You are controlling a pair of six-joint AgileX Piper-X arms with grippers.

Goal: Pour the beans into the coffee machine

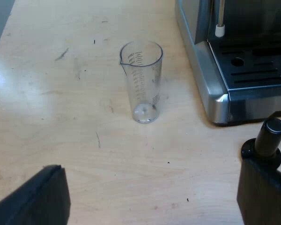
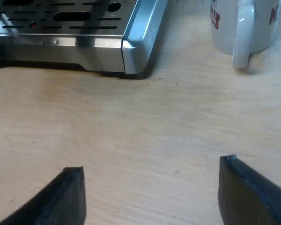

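Clear see-through measuring glass [image 1: 141, 82], thin dark scale lines printed up the side. Shiny silver espresso machine [image 1: 210, 84], dark drip tray [image 1: 257, 70] patterned with rows of slots. White tip on the steam wand [image 1: 219, 31]. All-black tamper [image 1: 267, 140]. White mug [image 2: 225, 23], red lettering. Pale wood table [image 1: 61, 117], a few dark scuffs. Matte black fingers [image 1: 42, 197] on the left gripper [image 1: 152, 168], same on the right gripper [image 2: 152, 164].
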